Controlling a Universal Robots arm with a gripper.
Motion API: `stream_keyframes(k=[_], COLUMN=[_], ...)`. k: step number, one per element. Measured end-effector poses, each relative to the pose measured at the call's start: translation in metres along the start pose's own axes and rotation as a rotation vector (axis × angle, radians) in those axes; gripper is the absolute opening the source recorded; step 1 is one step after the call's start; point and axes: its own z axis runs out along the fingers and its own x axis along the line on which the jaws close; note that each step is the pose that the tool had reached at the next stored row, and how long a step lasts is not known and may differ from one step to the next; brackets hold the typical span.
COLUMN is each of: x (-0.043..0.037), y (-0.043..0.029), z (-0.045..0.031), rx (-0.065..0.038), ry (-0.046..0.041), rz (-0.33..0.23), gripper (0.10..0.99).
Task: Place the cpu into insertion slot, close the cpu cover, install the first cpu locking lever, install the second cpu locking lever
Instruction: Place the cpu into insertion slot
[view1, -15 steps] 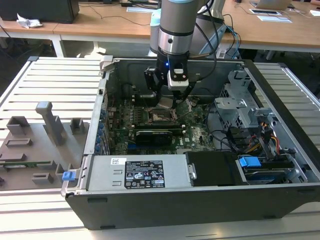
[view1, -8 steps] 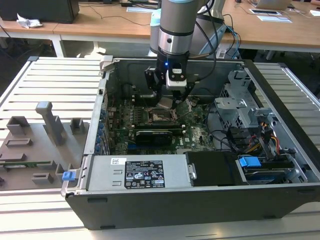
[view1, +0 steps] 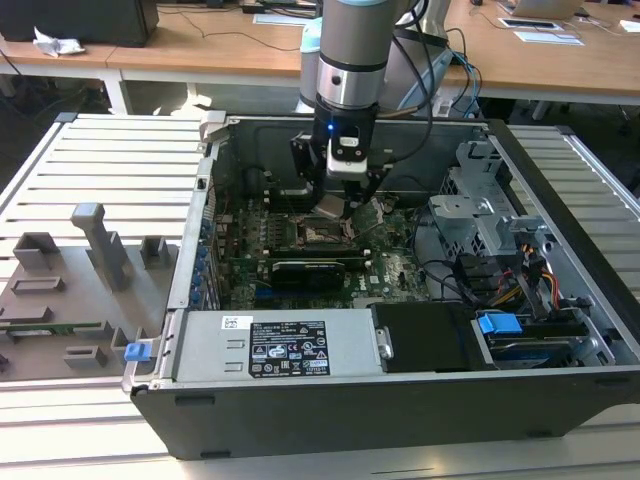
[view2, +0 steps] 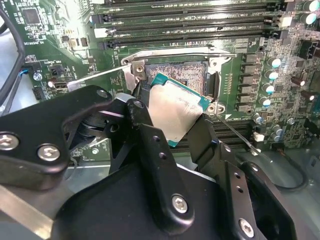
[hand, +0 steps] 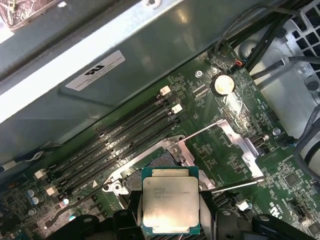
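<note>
My gripper hangs inside the open computer case, shut on the cpu. The cpu is a small square chip with a pale metal top and a teal edge, held tilted between the two black fingers. It hovers just above the insertion slot, a dark square socket with a metal rim on the green motherboard. In the first wrist view the cpu sits in front of the insertion slot. The cpu cover, a silvery frame, is swung open to one side of the socket.
Long black memory slots run beside the socket. A long black card lies in front of it, then the power supply. A drive cage with cables is on the exterior view's right. Grey fixtures stand outside on the left.
</note>
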Motion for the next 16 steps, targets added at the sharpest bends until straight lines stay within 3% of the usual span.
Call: stream_keyframes(k=[16], x=[0.0000], y=[0.0000], z=[0.0000], rx=[0.009], ry=[-0.0056], rz=[0.120], gripper=[0.541])
